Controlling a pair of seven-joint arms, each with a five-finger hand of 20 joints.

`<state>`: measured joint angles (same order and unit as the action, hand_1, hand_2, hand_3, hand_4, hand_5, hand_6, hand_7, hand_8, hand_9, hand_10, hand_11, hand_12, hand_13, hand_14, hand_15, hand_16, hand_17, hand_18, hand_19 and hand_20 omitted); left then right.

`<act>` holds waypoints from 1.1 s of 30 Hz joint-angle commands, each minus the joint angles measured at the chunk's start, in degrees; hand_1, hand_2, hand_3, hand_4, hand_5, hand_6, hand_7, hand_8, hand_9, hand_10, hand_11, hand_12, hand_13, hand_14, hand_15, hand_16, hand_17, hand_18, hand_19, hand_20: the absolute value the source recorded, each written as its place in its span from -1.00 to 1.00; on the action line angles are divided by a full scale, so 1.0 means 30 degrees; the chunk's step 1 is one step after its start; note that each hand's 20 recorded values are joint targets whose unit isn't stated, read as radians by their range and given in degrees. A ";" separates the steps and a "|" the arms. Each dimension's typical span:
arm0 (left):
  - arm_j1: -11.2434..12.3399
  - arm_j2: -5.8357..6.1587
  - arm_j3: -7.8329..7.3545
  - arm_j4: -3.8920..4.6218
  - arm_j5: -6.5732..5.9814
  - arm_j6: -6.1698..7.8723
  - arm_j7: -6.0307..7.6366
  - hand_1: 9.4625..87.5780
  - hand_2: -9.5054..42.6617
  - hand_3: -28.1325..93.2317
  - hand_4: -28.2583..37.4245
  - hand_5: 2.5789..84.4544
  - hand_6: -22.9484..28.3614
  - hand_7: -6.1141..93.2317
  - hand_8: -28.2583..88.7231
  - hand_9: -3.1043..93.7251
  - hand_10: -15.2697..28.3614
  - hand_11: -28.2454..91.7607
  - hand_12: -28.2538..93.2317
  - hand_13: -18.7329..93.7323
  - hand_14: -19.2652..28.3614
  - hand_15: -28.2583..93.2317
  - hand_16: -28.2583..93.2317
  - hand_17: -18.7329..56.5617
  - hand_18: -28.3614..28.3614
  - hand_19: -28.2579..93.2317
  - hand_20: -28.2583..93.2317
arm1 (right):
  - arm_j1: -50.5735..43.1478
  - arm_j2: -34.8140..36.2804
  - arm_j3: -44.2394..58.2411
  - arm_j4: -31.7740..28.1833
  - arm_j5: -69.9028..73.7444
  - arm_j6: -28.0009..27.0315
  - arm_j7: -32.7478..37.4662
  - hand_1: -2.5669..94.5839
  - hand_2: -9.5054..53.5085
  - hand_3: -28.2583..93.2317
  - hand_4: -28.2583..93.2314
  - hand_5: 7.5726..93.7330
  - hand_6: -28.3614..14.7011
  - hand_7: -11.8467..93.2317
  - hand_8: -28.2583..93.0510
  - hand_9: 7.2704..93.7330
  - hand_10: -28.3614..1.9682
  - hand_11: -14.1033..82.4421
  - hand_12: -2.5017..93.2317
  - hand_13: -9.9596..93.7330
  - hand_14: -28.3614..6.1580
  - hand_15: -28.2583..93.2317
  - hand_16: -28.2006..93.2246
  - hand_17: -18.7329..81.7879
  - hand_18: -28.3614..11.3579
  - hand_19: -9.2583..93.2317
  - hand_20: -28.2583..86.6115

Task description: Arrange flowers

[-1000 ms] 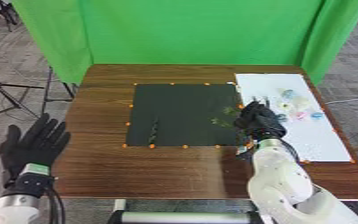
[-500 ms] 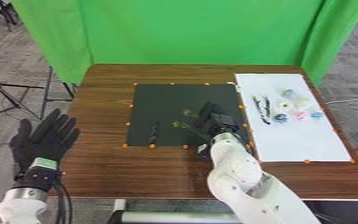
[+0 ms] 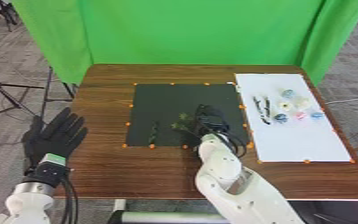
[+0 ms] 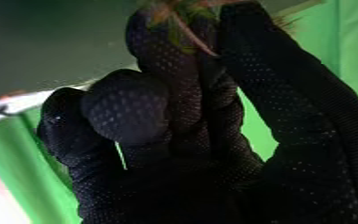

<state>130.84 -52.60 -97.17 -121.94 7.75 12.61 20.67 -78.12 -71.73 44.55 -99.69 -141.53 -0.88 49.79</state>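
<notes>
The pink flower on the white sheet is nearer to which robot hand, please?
Right. The right robot hand is over the dark mat, left of the pink flower; the left robot hand is by the table's left edge.

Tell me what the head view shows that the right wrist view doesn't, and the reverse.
Head view: the open left hand at the left edge of the table, and blue, white and pink flowers on the white mat.

Right wrist view: the sprig's thin brownish stem and dotted glove fabric.

Both: the right hand holding the green sprig, and the green curtain.
</notes>
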 commanded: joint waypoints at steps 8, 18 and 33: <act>0.0338 -0.0059 -0.0044 -0.0071 -0.0125 0.0254 0.0024 -0.59 -0.28 0.64 -1.00 -0.10 0.20 -0.54 -0.69 -0.28 0.37 -0.15 -0.34 -0.31 0.38 0.05 -0.67 -0.64 0.37 -0.06 -0.40 | -0.0499 0.0248 0.0442 -0.2179 0.1399 -0.1735 -0.0629 -0.24 -1.00 0.64 -0.82 0.48 0.00 -0.41 -0.67 0.76 -0.16 0.06 -0.32 0.77 0.11 0.48 0.07 0.41 -0.76 1.00 0.16; 0.0771 -0.0117 -0.0268 -0.0171 -0.0385 0.0249 0.0485 -0.59 -0.28 0.64 -1.00 -0.10 0.20 -0.54 -0.69 -0.28 0.37 -0.14 -0.34 -0.31 0.39 0.06 -0.67 -0.64 0.38 -0.05 -0.40 | -0.1409 0.1307 0.0874 -0.3334 0.0209 -0.0416 -0.1076 -0.32 -0.77 0.64 -0.81 0.50 -0.02 -0.39 -0.64 0.79 -0.20 -0.06 -0.37 0.79 0.08 0.43 0.04 0.43 -0.76 1.00 0.15; 0.0783 -0.0123 -0.0147 -0.0155 -0.0517 0.0349 0.0463 -0.59 -0.26 0.63 -1.00 -0.09 0.21 -0.53 -0.69 -0.26 0.38 -0.13 -0.34 -0.29 0.42 0.09 -0.67 -0.65 0.38 -0.04 -0.40 | -0.1946 0.0624 0.1716 -0.3734 0.2998 -0.3454 -0.1380 -0.14 -0.03 0.64 -0.95 0.27 -0.03 0.37 -0.17 0.66 -0.47 -0.45 -0.63 0.85 0.09 0.27 -0.02 0.45 -0.66 1.00 0.14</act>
<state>132.64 -52.67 -97.55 -121.98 6.71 13.14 21.97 -83.34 -68.71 49.92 -110.29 -132.21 -9.19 44.90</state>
